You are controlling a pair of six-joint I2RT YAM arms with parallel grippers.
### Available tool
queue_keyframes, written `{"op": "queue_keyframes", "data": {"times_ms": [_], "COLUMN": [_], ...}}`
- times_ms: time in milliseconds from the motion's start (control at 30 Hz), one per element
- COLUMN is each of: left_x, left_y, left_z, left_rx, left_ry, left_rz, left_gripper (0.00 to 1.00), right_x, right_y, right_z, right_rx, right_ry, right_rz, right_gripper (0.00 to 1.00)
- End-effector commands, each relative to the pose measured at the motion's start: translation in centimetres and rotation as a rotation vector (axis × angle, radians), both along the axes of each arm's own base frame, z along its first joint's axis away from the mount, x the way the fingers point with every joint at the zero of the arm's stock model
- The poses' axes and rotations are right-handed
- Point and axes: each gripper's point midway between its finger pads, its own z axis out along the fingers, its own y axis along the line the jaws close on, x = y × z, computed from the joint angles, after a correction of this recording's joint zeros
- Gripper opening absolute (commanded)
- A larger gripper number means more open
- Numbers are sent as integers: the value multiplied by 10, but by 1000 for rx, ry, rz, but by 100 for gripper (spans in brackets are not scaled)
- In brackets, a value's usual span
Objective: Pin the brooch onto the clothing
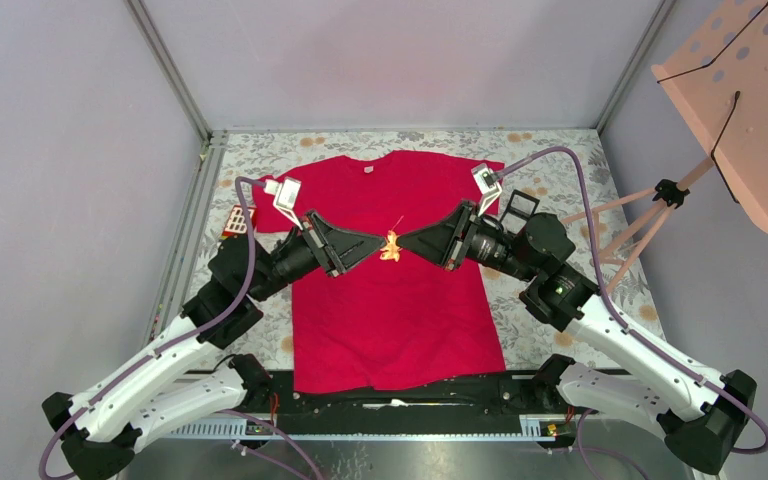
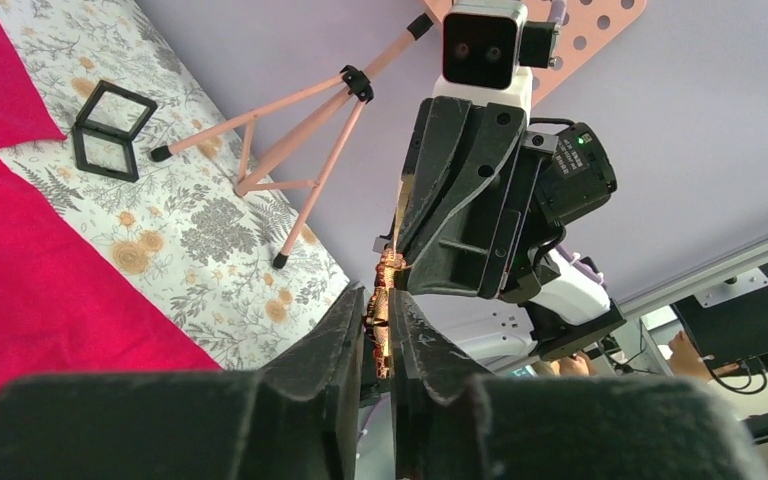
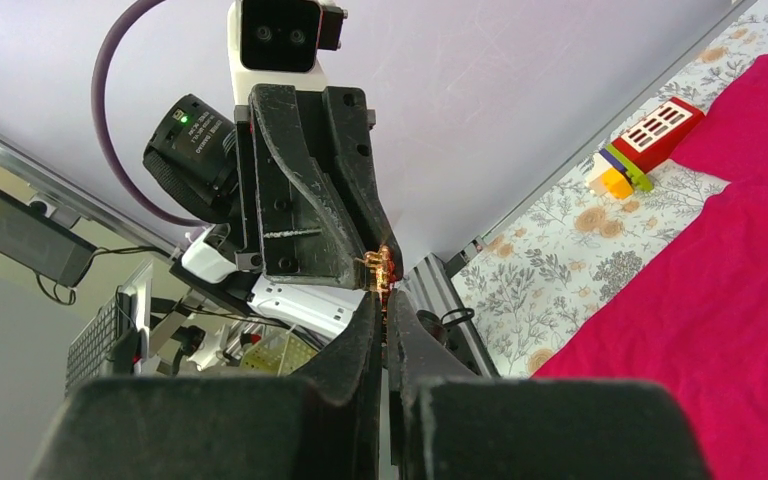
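Top external view, starting at the left edge of the desk (image 1: 250,160): a toy block (image 1: 237,220) lies near the far corner, clear of the work. The left claw (image 1: 370,250) reaches inward over the clothing (image 1: 390,330), a red T-shirt spread flat from far edge to near edge, collar at the far side. Left wrist view shows its fingers (image 2: 335,340) set to a narrow slit, clamped on the brooch (image 1: 390,247).

The brooch sits at mid-desk above the shirt chest, apparently clear of the fabric. The right claw (image 1: 408,244) meets it tip to tip. Right wrist view shows its jaws closed to a hairline, nipping the ornament's other side.

Judgement: the two-sided hold lets one arm steady the body while the other works the pin. Piercing is not yet done.

Toward the right edge lie a black case (image 1: 520,207) and a pink tripod (image 1: 640,215) carrying a perforated board (image 1: 750,90).

Surface: grey floral cloth, soft and liable to wrinkle.

Room: plain lilac walls, aluminium frame rails
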Motion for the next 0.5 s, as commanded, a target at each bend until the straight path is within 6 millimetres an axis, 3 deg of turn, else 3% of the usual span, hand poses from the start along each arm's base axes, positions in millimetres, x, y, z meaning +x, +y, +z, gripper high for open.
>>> {"op": "queue_keyframes", "data": {"times_ms": [0,167,300,433,467], "left_x": [-2,-2,-2,-2,-2], "left_y": [6,7,7,6,6], "left_z": [12,13,14,14,14], "left_rx": [-22,-23,-22,-23,-21], "left_ry": [-44,-48,-52,-55,-56], "left_rz": [11,19,17,11,11], "left_gripper": [20,24,17,0,0], "right_x": [-10,-11,-11,-9,-8], "right_y": [-4,-4,-4,-4,-4], "right_z": [35,35,34,31,30], "right_rx": [72,72,69,64,61], "right_ry": [-94,-96,-96,-88,-84], "right_rz": [22,23,26,16,11], "right_gripper": [0,0,0,0,0]}}
